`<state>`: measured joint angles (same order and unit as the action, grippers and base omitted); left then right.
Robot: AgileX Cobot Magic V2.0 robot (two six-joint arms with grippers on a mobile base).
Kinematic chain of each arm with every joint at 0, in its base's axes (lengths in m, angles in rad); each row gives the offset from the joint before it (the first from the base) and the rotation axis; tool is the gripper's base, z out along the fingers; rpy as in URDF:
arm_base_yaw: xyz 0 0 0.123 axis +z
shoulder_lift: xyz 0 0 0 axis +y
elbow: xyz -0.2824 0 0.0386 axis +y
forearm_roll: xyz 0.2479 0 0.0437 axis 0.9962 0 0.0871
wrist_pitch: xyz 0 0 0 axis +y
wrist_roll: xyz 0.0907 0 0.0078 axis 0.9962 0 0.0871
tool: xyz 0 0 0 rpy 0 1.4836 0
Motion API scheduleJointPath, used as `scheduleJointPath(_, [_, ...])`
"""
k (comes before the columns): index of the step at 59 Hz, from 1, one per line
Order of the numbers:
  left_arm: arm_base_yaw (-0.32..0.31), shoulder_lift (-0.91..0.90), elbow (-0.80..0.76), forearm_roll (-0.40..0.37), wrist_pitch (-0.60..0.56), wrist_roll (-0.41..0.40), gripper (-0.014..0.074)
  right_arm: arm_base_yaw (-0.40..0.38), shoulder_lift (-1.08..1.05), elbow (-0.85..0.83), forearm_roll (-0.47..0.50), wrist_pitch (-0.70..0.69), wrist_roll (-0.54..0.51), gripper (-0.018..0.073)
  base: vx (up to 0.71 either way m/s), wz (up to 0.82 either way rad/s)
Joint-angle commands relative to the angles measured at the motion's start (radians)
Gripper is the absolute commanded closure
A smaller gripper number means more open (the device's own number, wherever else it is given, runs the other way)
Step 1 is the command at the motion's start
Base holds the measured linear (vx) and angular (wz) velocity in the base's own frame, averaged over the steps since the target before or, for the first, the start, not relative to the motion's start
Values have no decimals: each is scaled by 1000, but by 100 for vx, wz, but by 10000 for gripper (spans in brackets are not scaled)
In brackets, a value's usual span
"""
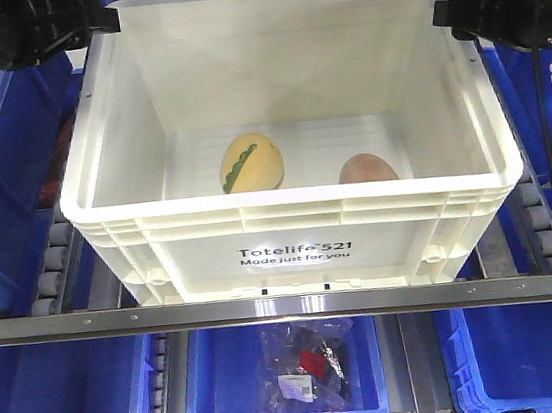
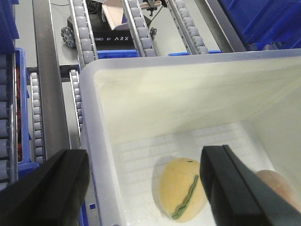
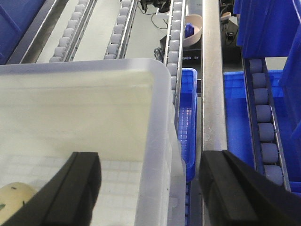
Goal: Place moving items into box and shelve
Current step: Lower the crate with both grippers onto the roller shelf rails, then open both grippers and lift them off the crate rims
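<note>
The white box [image 1: 292, 255] sits on the shelf rollers, its print facing me. On its floor lie both moving items: the pale yellow egg with the green stripe [image 1: 250, 162] at the middle, and the reddish-brown egg [image 1: 366, 168] to its right. My left gripper [image 1: 97, 22] is open and straddles the box's left wall [image 2: 94, 141]. In the left wrist view the yellow egg [image 2: 181, 190] lies just inside the right-hand finger [image 2: 225, 183]. My right gripper [image 1: 449, 14] is open too, one finger on each side of the right wall [image 3: 160, 141].
Blue bins [image 1: 37, 397] fill the lower shelf, and the middle one [image 1: 305, 364] holds bagged items. A metal rail [image 1: 268, 308] crosses in front of the box. Roller tracks [image 2: 84, 33] run back behind it. More blue bins [image 3: 240, 117] stand close to the right.
</note>
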<state>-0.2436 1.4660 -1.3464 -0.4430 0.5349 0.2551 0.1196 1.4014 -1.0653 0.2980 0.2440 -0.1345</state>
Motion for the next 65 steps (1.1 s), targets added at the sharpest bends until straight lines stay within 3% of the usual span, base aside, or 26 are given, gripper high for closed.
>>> scheduleJointPath(1, [4, -37, -33, -17, -61, 1, 11, -3, -36, -28, -7, -68, -4, 101, 0, 0])
scheduleJointPath(13, [4, -37, -13, -1, -66, -8, 14, -3, -36, -28, -7, -68, -4, 126, 0, 0])
scheduleJointPath(26, [1, -135, 175, 7, -105, -10, 14, -3, -36, -28, -7, -68, -4, 141, 0, 0])
scheduleJointPath(37, [1, -344, 306, 53, -151, -10, 30, -3, -36, -28, -7, -69, -4, 140, 0, 0])
scheduleJointPath(49, [1, -662, 554, 71, -315, -13, 91, -3, -36, -28, -7, -69, -4, 140, 0, 0])
scheduleJointPath(56, [1, -894, 743, 152, -418, -117, 157, -3, -36, -28, -7, -69, -4, 140, 0, 0])
scheduleJointPath(65, [8, -1173, 967, 411, -471, -348, 299, -3, -36, -28, -7, -69, -4, 140, 0, 0])
